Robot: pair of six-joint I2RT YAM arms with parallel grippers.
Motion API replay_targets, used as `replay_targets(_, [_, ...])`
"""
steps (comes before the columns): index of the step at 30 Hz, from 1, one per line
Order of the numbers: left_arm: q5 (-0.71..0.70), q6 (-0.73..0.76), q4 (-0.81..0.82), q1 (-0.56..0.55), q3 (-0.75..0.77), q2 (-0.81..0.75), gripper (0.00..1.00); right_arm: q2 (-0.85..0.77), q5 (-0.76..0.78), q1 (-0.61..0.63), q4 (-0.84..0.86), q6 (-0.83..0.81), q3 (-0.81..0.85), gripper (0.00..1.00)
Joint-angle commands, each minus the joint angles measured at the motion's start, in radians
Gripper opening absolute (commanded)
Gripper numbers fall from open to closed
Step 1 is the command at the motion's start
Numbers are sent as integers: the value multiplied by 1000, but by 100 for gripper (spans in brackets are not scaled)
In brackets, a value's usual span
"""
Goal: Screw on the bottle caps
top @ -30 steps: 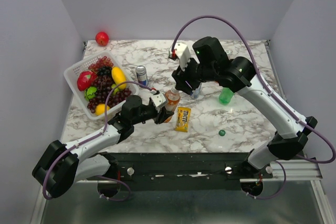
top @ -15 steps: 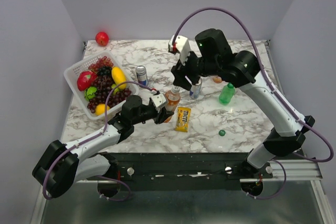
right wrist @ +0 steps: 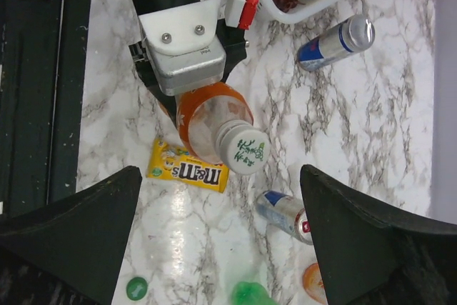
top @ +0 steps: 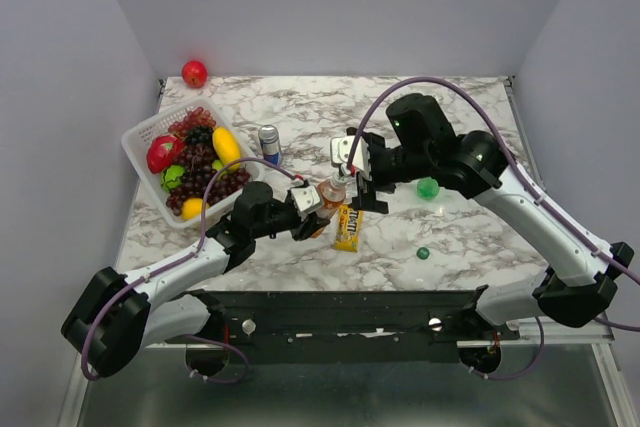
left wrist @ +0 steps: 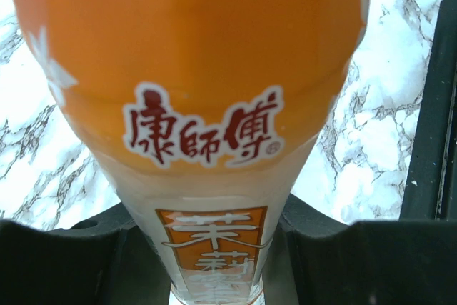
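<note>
The left gripper (top: 316,209) clamps one orange bottle (right wrist: 207,116) above the middle of the table, with one white cap (right wrist: 243,147) on its neck. The right gripper (right wrist: 220,176) hangs above it, spread wide and empty. One green bottle (top: 428,187) sits nearer the right edge, and one green cap (top: 423,253) lies loose by the near edge.

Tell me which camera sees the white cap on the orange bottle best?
The right wrist camera: the white cap is big and in full view. The top camera shows it tiny. The left wrist camera shows only the label of the orange bottle, no cap.
</note>
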Motion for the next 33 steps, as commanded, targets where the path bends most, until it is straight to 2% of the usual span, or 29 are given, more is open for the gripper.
replay_targets(1, [68, 46, -22, -8, 33, -16, 0, 15, -80, 1, 36, -116, 4, 100])
replay_targets(12, [77, 47, -19, -14, 55, -10, 0, 78, -95, 13, -57, -197, 35, 100])
replay_targets(33, [20, -60, 33, -9, 62, 9, 0, 23, -19, 13, -16, -178, -49, 97])
